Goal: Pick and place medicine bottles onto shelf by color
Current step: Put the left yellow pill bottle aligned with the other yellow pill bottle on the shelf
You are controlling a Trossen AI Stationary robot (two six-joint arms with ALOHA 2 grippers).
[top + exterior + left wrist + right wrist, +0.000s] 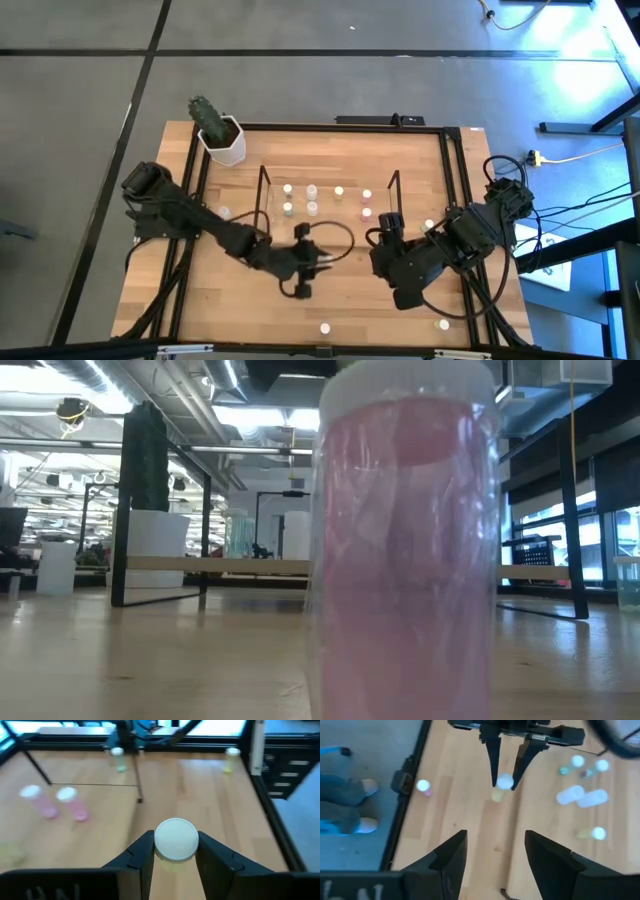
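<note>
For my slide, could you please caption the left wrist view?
Left gripper shut on a white-capped yellowish bottle above the wooden table, two pink bottles standing beyond.

Floor: grey floor [300, 85] around the table, crossed by dark seams.
Table: pale wooden table top [330, 300], edged by a black frame [330, 125].
Cables: a yellow cable [580, 155] and black cables on the floor at the right.
Ceiling: exposed pipes [180, 410] and strip lights in the low view.
Windows: large panes [540, 530] on the right, daylight coming in.
Far room: white benches and dark posts [145, 500] beyond the table.
Person: shoes [365, 787] and blue trouser legs beside the table.
</note>
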